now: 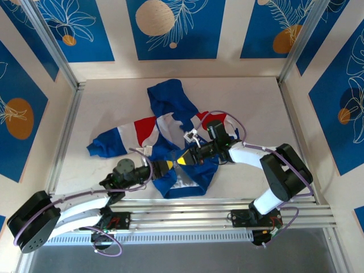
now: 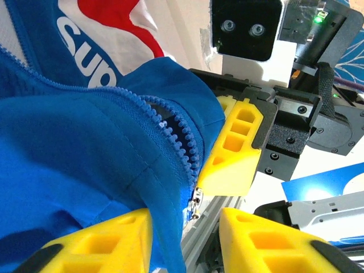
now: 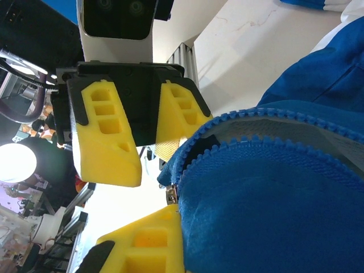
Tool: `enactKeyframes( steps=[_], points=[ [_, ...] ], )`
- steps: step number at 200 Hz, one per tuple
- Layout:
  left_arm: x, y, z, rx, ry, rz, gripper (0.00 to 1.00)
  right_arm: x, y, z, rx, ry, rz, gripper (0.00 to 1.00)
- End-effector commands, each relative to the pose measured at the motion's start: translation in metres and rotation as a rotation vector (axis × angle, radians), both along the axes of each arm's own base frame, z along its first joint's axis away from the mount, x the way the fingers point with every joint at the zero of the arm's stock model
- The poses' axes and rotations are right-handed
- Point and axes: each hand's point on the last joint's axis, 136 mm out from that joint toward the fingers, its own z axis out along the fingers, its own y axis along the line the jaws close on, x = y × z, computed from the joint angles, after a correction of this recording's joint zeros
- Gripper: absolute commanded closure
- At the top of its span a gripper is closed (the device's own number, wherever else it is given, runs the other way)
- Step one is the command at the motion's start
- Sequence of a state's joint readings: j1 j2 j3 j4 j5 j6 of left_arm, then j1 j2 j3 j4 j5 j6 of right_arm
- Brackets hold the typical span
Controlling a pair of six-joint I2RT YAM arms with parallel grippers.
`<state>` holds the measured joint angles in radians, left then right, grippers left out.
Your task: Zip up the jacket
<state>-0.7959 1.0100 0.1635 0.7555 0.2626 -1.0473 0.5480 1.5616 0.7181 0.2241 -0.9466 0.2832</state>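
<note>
The blue jacket with red and white sleeves lies crumpled at mid-table, its front unzipped. Both grippers meet at its lower hem. My right gripper is shut on the blue hem fabric beside the zipper's bottom; one of its yellow fingers shows and the other is hidden behind the cloth. The metal zipper slider sits at the base of the parted blue teeth. My left gripper faces it, open, with a fold of the hem hanging between its fingers against the left one.
An aluminium rail runs along the table's near edge, right below the grippers. Metal frame posts and blue-patterned walls enclose the pale tabletop on three sides.
</note>
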Motion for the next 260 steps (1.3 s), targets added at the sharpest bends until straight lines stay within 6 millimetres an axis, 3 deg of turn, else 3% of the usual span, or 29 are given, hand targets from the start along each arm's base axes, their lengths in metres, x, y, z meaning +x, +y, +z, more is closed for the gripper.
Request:
enactKeyframes(
  steps=[1, 17, 34, 73, 149, 177, 193, 221, 260],
  points=[
    [-0.002, -0.004, 0.009, -0.049, -0.026, -0.026, 0.72, 0.001, 0.005, 0.01, 0.032, -0.011, 0.022, 1.0],
    [-0.003, -0.007, 0.007, -0.055, -0.019, -0.041, 0.79, 0.002, 0.006, 0.011, 0.036, -0.014, 0.021, 1.0],
    [-0.004, -0.01, 0.003, -0.053, -0.005, -0.06, 1.0, 0.003, 0.006, 0.01, 0.034, -0.014, 0.016, 1.0],
    [-0.013, -0.012, -0.019, -0.002, 0.054, -0.109, 1.0, 0.007, 0.006, 0.009, 0.03, -0.015, 0.001, 1.0],
    [-0.022, -0.006, -0.021, 0.103, 0.085, -0.142, 1.0, 0.02, 0.01, -0.004, -0.015, 0.008, -0.04, 1.0],
    [-0.025, 0.002, -0.032, 0.219, 0.156, -0.152, 1.0, 0.025, 0.008, -0.009, -0.057, -0.008, -0.086, 0.7],
    [-0.027, 0.004, -0.035, 0.243, 0.184, -0.154, 1.0, 0.024, 0.005, -0.006, -0.075, -0.029, -0.106, 0.62],
    [-0.027, 0.007, -0.036, 0.272, 0.209, -0.149, 1.0, 0.02, -0.003, 0.002, -0.131, -0.06, -0.155, 0.56],
    [-0.02, 0.006, -0.034, 0.299, 0.226, -0.132, 1.0, 0.012, -0.015, 0.007, -0.232, -0.083, -0.239, 0.56]
  ],
)
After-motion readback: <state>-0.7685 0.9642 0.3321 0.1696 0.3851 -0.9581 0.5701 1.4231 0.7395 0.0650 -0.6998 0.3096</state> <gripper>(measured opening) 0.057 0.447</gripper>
